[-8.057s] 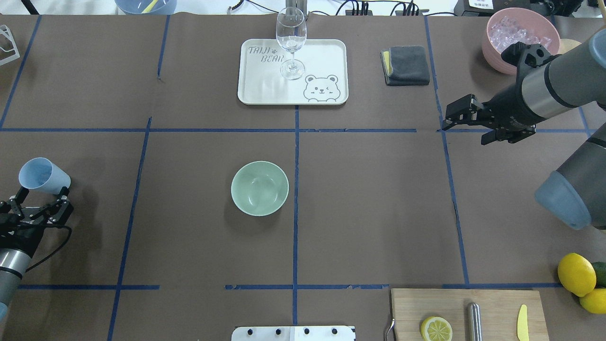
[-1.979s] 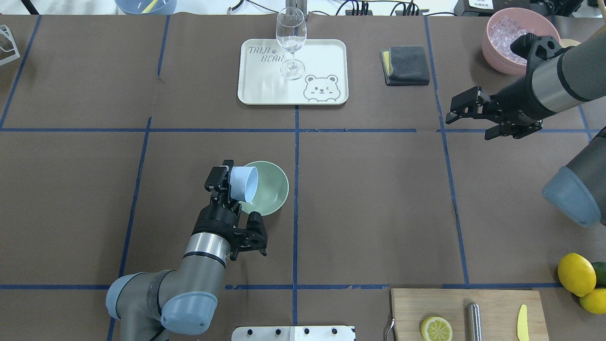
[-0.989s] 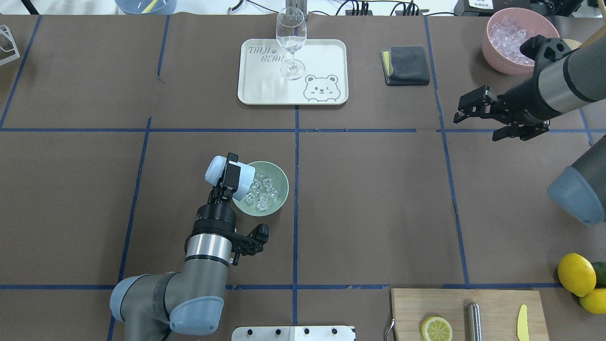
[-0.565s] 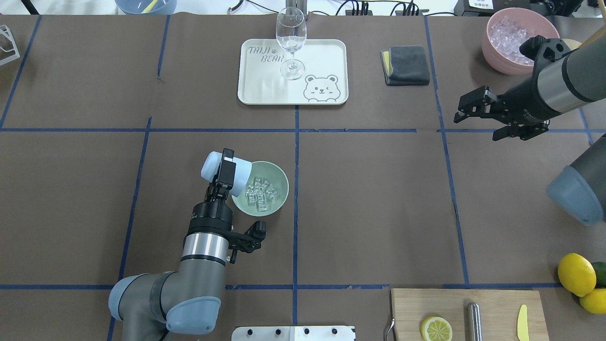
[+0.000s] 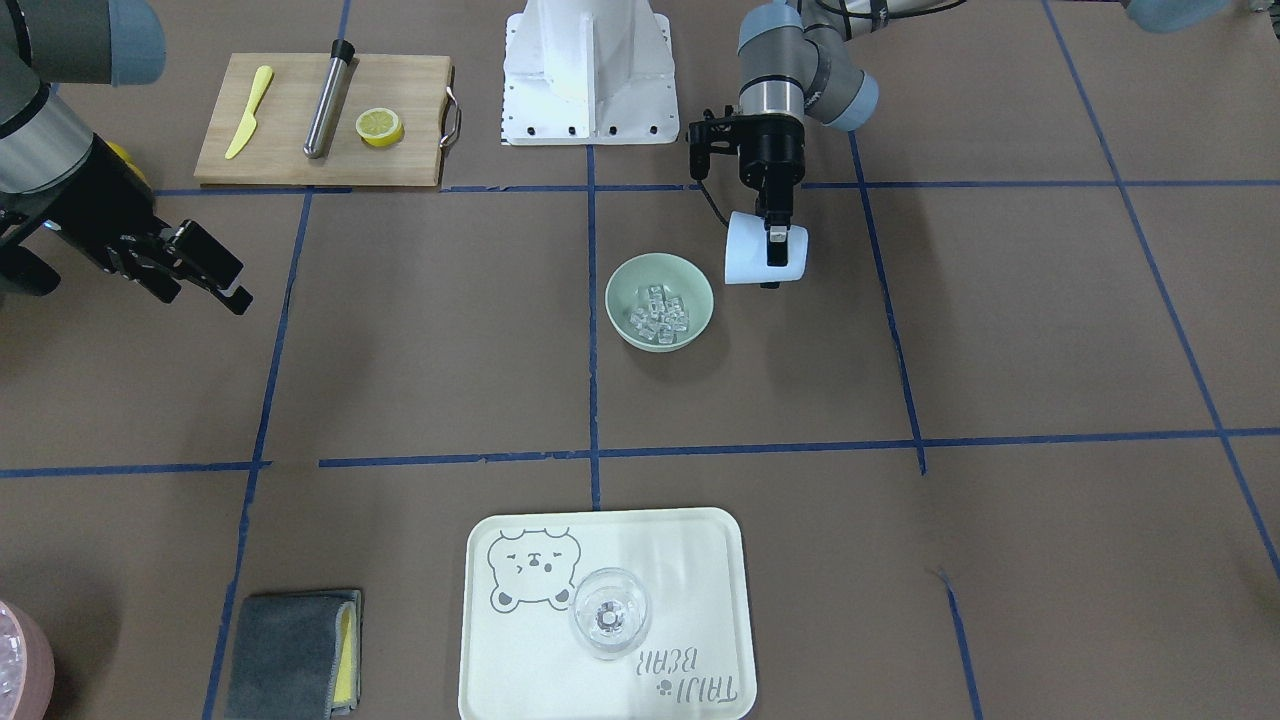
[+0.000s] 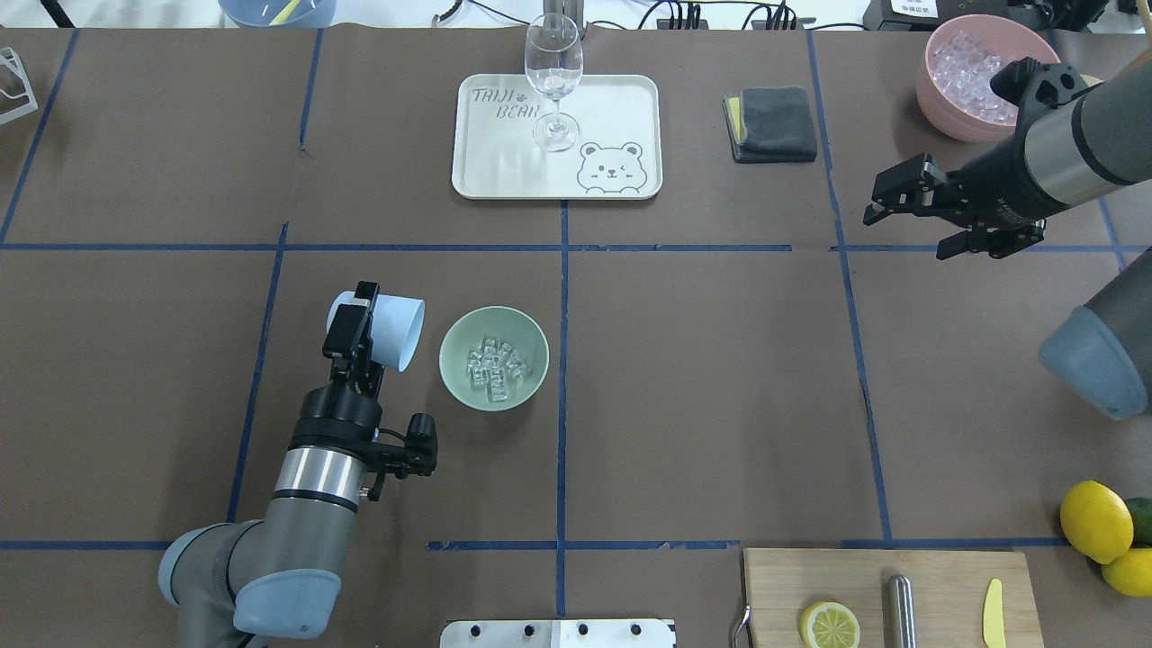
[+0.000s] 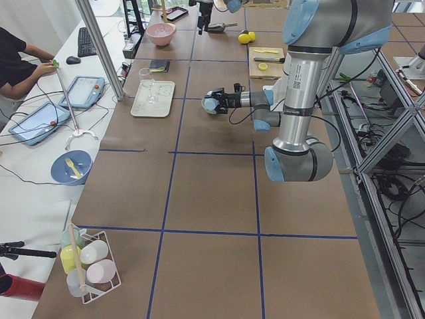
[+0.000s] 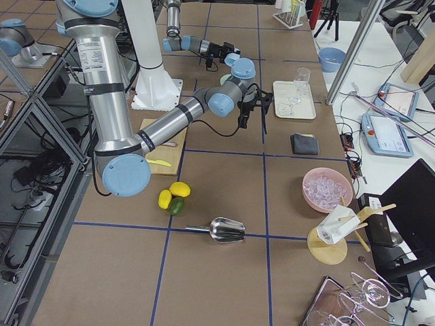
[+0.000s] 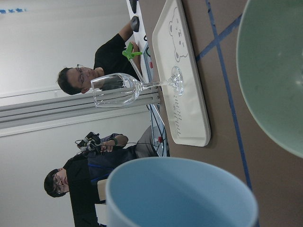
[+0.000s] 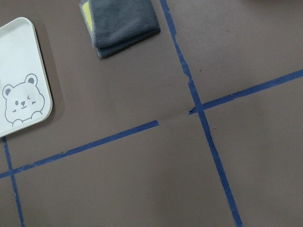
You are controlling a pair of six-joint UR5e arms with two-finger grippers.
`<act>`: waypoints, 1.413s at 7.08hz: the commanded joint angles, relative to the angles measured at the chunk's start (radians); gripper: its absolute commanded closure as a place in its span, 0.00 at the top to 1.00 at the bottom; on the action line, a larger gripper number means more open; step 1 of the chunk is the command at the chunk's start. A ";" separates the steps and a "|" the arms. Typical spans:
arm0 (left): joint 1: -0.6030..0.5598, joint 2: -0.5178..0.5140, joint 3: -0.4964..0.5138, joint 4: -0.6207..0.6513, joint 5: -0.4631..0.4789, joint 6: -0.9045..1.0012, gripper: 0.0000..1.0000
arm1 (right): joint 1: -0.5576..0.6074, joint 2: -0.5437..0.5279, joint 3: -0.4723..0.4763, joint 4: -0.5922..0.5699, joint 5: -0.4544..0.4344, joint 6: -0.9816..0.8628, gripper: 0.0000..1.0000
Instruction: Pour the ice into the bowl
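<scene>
The sage-green bowl [image 6: 454, 342] stands left of the table's middle and holds several clear ice cubes [image 6: 493, 367]. It also shows in the front-facing view [image 5: 625, 285], with the ice [image 5: 660, 313] inside. My left gripper [image 6: 367, 326] is shut on a light blue cup [image 6: 391, 331], which lies on its side just left of the bowl with its mouth towards it. The cup [image 9: 180, 194] looks empty in the left wrist view, with the bowl's wall [image 9: 274, 71] beside it. My right gripper [image 6: 911, 219] hangs open and empty at the far right.
A pink bowl of ice [image 6: 940, 85] stands at the back right. A wine glass [image 6: 553, 72] stands on a white tray [image 6: 621, 108], with a grey cloth [image 6: 772, 123] to its right. A cutting board [image 6: 936, 576] and lemons [image 6: 1093, 520] are at the front right.
The left gripper tipped the cup over the bowl and the ice fell in. It has since drawn the cup back to the left, off the bowl. The right arm barely moved.
</scene>
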 commanded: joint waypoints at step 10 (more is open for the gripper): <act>0.004 0.087 -0.037 -0.115 -0.075 -0.892 0.00 | 0.007 -0.007 0.016 -0.001 0.012 -0.002 1.00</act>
